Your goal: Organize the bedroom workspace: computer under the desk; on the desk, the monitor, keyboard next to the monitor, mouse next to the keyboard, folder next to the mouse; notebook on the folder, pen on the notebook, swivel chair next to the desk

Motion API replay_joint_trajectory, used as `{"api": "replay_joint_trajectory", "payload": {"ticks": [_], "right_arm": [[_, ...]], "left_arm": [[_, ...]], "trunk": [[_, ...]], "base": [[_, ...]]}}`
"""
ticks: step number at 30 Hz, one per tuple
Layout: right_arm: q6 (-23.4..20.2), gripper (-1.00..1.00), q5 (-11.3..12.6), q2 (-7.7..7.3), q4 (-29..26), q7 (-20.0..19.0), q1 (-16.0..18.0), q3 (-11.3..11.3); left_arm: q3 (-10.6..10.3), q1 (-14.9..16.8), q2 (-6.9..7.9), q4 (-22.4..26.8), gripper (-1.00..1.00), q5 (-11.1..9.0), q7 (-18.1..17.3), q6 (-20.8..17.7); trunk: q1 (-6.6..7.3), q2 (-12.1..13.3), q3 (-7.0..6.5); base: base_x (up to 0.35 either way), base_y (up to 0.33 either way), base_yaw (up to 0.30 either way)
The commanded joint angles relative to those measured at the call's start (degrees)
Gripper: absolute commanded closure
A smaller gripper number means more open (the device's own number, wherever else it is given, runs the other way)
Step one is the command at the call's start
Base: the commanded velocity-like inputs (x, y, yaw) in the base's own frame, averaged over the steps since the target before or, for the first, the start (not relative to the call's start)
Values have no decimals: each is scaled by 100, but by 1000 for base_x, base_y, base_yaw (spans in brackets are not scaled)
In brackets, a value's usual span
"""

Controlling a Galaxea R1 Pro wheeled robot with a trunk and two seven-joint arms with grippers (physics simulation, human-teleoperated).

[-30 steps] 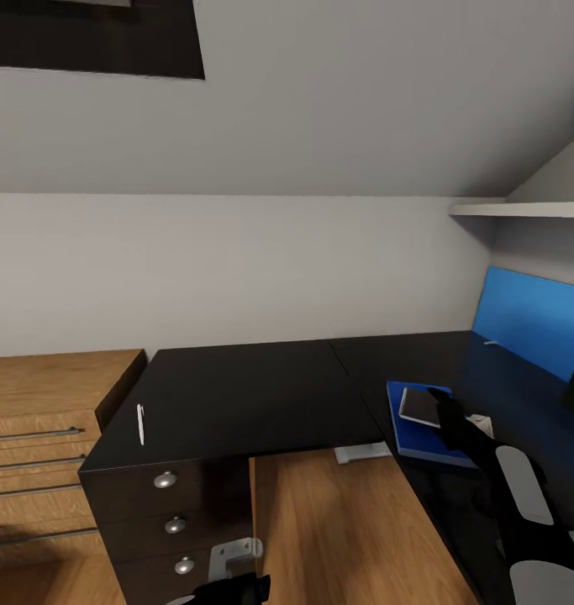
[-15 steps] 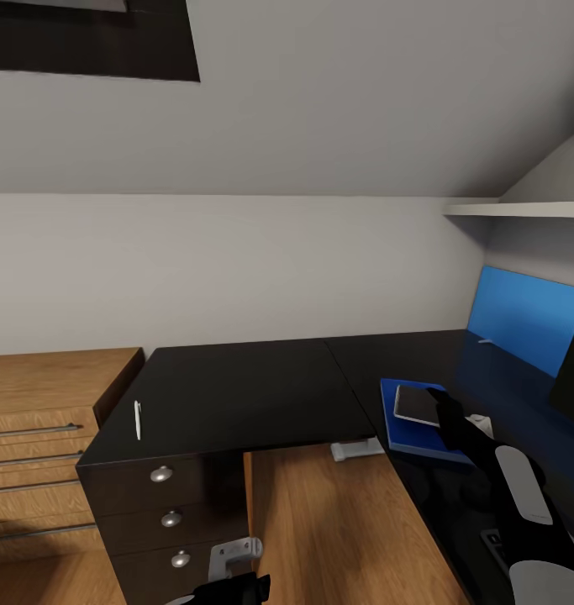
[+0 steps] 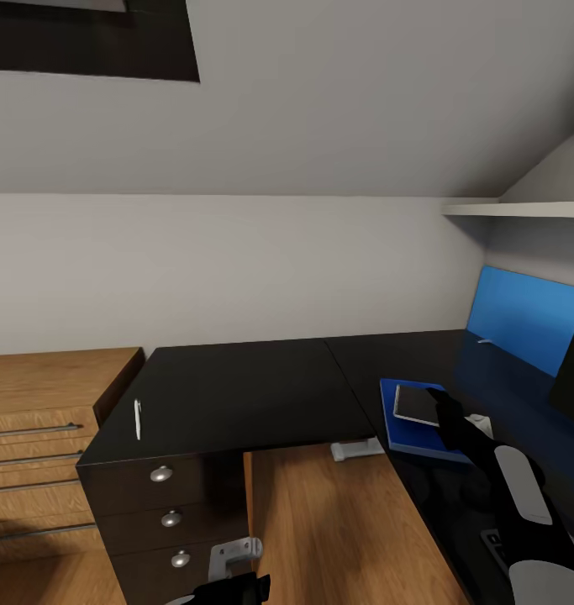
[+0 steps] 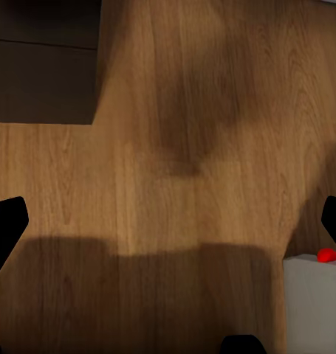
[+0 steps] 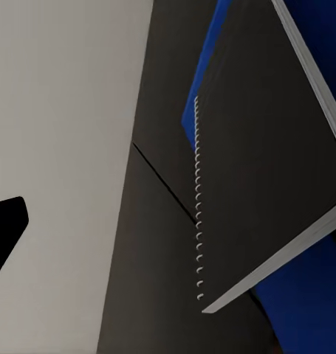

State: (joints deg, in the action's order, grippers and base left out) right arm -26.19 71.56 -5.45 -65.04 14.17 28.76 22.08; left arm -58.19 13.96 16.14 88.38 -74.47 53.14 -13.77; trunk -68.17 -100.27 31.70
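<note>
1. Notebook is the thing under your right gripper: it lies flat on the blue folder at about 4 o'clock in your head view, and the black fingers overlap its near right corner. You cannot tell from the head view whether they grip it.
2. Your right wrist camera looks along the notebook, whose spiral binding runs down its edge, with the folder showing beneath it on the black desk. One dark finger shows at the border, well apart from the notebook, so the jaws look spread.
3. Your left gripper hangs low at 6 o'clock, in front of the drawer unit. In its wrist camera both fingertips sit at opposite borders over bare wood floor, wide apart and holding nothing.
4. At 8 o'clock, the pen lies on the desk near its left edge, above the drawers.
5. Farther off at 3 o'clock, a blue panel stands at the desk's back, under a white shelf.
</note>
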Motion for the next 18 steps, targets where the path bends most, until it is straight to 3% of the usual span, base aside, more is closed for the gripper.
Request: {"api": "replay_joint_trajectory", "payload": {"ticks": [1, 18], "right_arm": [[-18, -100, 60, 0, -9, 51, 2, 7], [-18, -100, 60, 0, -9, 51, 2, 4]], "left_arm": [[-8, 9, 1, 8, -100, -15, 31, -21], [-8, 7, 1, 4, -100, -15, 31, -4]], "trunk": [[0, -4, 7], [0, -4, 7]], "base": [[-79, -27, 0], [-66, -18, 0]]}}
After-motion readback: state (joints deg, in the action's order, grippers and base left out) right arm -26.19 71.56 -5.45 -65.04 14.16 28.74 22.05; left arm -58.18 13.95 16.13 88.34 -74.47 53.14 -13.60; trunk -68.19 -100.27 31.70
